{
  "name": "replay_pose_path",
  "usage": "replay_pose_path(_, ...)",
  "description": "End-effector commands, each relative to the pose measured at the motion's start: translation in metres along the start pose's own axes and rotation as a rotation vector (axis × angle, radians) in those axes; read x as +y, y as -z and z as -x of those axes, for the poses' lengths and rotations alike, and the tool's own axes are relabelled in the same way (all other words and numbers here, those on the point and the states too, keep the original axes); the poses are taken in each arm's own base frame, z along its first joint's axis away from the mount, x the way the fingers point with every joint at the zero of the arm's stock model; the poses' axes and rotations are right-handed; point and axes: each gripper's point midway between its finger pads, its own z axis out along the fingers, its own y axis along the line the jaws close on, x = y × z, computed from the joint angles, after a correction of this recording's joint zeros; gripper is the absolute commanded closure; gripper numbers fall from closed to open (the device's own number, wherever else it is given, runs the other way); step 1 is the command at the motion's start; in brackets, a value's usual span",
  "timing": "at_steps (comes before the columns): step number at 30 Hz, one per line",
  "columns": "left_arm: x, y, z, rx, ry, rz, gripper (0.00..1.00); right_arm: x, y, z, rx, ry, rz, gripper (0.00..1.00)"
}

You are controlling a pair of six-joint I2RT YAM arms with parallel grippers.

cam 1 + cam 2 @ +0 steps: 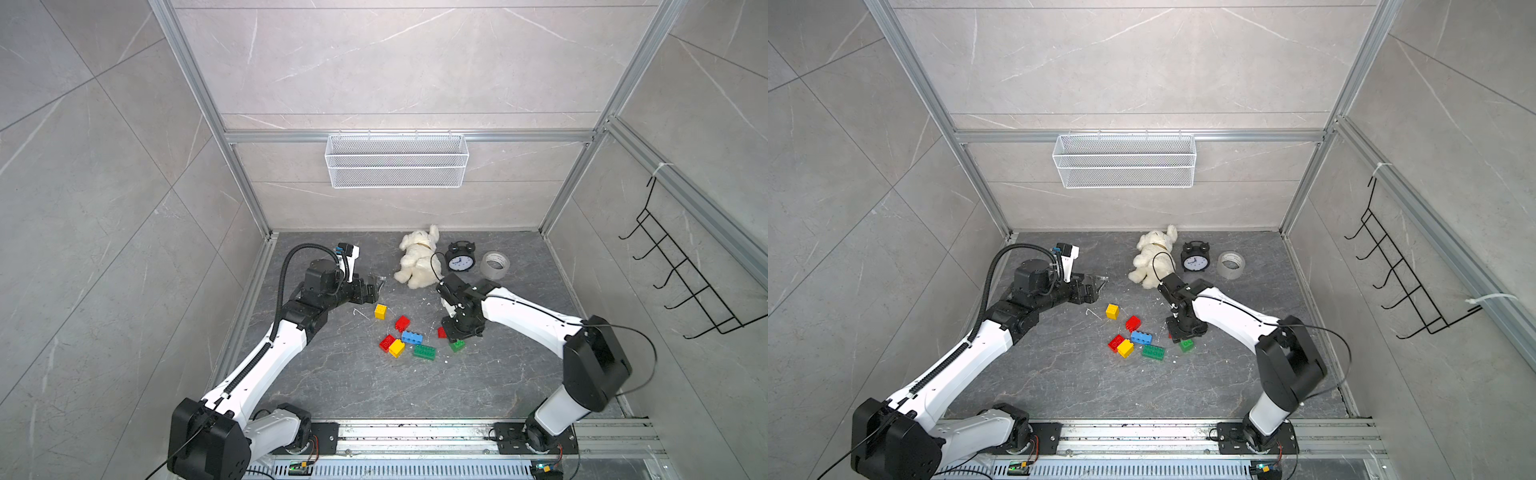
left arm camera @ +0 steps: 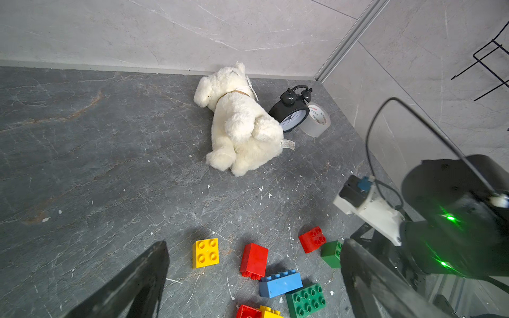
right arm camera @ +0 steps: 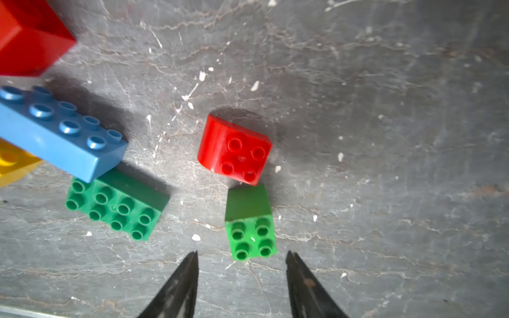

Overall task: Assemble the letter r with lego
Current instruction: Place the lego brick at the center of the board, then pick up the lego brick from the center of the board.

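- Right wrist view: right gripper [image 3: 241, 254] points down at the table [image 3: 385, 165]. Its jaws are parted and nothing is clamped.
- The small green brick [image 3: 250, 228] lies just ahead of the tips, with its near edge barely inside the gap. There's daylight on both sides, so no contact that I can see.
- The red square brick [image 3: 235, 150] sits just beyond it, corner to corner. I can't tell whether they touch.
- My read: the gap suits that green brick's width, so this looks lined up for a pick.
- In a top view, the lego [image 1: 411, 337] is a loose scatter mid-table between the arms, in reach of both.
- The lone yellow brick [image 1: 380, 311] sits apart on the left arm's side. The blue brick [image 1: 411, 337] lies against the long green brick [image 1: 424, 352]; I can't tell if they're clipped together.
- There's no r shape yet, so I judge the task barely started.
- The left gripper [image 1: 376, 286] hangs above the table near the lone yellow brick. The left wrist view shows its jaws fully spread and empty. It's probably parked clear to give the right arm room.
- The plush toy [image 1: 417, 257], alarm clock [image 1: 459, 259] and tape roll [image 1: 494, 264] sit by the back wall, well apart from the bricks. I'd call them clutter, and they're out of the way.
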Motion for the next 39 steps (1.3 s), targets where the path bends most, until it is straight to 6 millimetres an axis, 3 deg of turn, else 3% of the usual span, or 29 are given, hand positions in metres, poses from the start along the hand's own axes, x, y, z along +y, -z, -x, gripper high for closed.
replay_pose_path(1, 0.0, 0.012, 0.013, -0.077, -0.015, 0.022, 0.01, -0.002, 0.0, 0.002, -0.095, -0.029, 0.005, 0.46)
replay_pose_path(12, 0.002, 0.016, 0.013, -0.093, 0.004, 0.032, 0.02, 0.009, -0.025, 0.004, -0.122, 0.017, 0.037, 0.46)
replay_pose_path(18, 0.004, 0.014, 0.01, -0.084, 0.008, 0.041, 0.02, 0.007, -0.035, 0.0, -0.095, 0.024, 0.015, 0.53)
replay_pose_path(28, 0.006, 0.011, 0.008, -0.074, 0.011, 0.043, 0.03, -0.002, -0.027, -0.005, -0.121, 0.011, -0.029, 0.56)
replay_pose_path(39, 0.009, 0.01, 0.003, -0.065, 0.013, 0.053, 0.03, 0.002, -0.036, -0.009, -0.104, 0.021, -0.035, 0.59)
